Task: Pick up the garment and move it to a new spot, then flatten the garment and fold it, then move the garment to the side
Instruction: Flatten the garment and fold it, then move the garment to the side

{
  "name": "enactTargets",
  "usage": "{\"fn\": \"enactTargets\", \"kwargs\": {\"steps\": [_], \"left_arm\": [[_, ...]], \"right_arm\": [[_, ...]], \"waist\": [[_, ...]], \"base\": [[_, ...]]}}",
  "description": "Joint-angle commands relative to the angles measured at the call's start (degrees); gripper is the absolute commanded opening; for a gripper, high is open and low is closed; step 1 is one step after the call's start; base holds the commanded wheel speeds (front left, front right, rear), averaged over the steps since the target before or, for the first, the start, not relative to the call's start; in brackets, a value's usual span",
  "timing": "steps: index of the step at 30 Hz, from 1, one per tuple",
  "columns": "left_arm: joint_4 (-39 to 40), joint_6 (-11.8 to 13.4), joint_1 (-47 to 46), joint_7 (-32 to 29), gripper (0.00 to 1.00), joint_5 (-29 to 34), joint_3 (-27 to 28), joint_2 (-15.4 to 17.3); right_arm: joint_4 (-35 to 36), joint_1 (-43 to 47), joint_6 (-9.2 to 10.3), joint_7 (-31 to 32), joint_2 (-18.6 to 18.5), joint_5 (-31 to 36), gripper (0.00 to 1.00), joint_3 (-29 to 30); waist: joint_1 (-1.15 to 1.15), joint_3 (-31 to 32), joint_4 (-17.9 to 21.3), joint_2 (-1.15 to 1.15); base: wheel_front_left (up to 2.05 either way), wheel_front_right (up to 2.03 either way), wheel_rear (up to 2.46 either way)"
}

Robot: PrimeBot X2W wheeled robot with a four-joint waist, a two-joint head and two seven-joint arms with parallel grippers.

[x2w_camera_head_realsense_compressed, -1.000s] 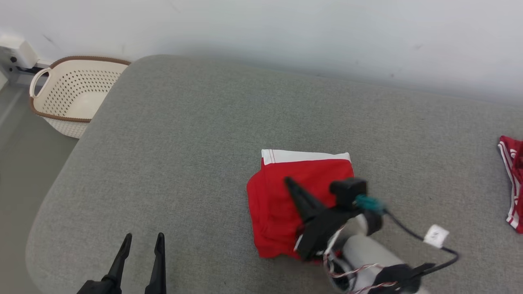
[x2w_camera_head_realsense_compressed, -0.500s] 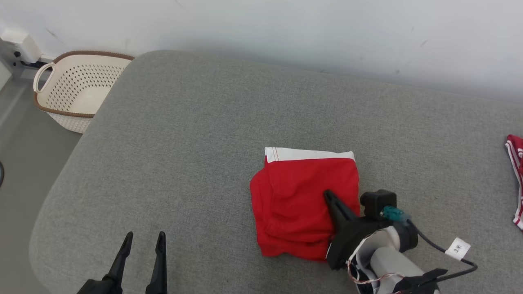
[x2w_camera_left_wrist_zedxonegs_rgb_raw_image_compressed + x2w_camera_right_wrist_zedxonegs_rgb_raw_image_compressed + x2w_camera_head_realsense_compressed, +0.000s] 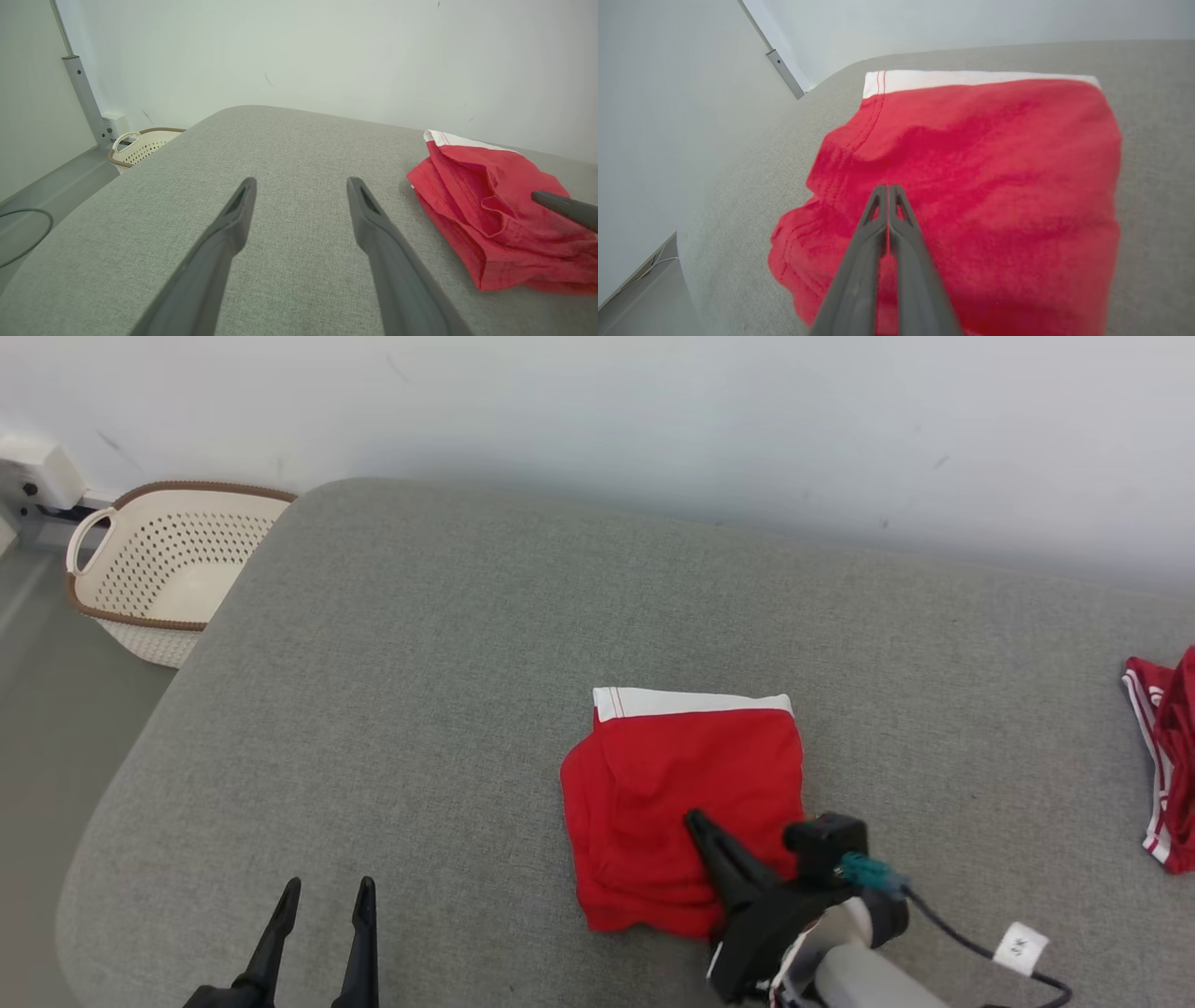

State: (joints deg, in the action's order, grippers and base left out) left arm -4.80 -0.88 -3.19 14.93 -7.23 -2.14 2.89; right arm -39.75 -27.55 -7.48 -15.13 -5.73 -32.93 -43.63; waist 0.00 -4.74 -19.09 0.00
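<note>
Two red garments lie on a grey woven upholstered surface point(image 3: 448, 663) with a rounded corner, set against a white wall point(image 3: 653, 411). The task garment point(image 3: 672, 793), folded to a rough square with a white waistband at its far edge, sits right of centre. The second garment point(image 3: 1162, 756), white-striped, is at the right edge. A cream perforated basket point(image 3: 159, 579) with a brown rim stands on the floor at left, its pale bottom visible. The left gripper point(image 3: 322, 896) is released at lower left, well apart from the garment. The right gripper point(image 3: 695, 821) is clenched above the garment's near right part.

Left wrist view: fingers spread over bare upholstery; folded layers and stitched hems show at right.

Right wrist view: fingers pressed together, grasping nothing, over soft red cloth; contact cannot be told.
</note>
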Motion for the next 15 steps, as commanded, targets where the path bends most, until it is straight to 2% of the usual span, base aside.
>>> {"fn": "enactTargets", "kwargs": {"steps": [1, 2, 3, 9, 15], "left_arm": [[0.1, 0.1, 1.0, 0.2, 1.00, 0.4, 0.3, 0.0], [0.2, 0.1, 1.1, 0.2, 1.00, 0.5, 0.4, 0.0], [0.2, 0.1, 1.1, 0.2, 1.00, 0.5, 0.4, 0.0], [0.4, 0.0, 1.5, 0.2, 1.00, 0.6, 0.6, 0.0], [0.8, 0.1, 1.3, 0.2, 1.00, 0.3, 0.2, 0.0]], "right_arm": [[1.0, 0.2, -0.02, -0.1, -0.8, -0.3, 0.43, 1.0], [1.6, 0.2, -0.02, -0.1, -1.3, 0.0, 0.65, 1.8], [2.0, 0.3, -0.02, -0.1, -1.7, 0.2, 1.00, 2.9], [1.4, -0.8, -0.02, -0.1, -4.2, 1.3, 1.00, 7.9], [-5.4, -5.0, -0.02, 1.0, -5.7, -1.8, 1.00, 6.9]], "waist": [[0.00, 0.5, 0.5, 0.00], [0.00, 0.6, 0.7, 0.00], [0.00, 0.7, 0.9, 0.00], [0.00, 1.0, 1.6, 0.00], [0.00, 0.3, 1.4, 0.00]], "base": [[0.00, 0.00, 0.00], [0.00, 0.00, 0.00], [0.00, 0.00, 0.00], [0.00, 0.00, 0.00], [0.00, 0.00, 0.00]]}}
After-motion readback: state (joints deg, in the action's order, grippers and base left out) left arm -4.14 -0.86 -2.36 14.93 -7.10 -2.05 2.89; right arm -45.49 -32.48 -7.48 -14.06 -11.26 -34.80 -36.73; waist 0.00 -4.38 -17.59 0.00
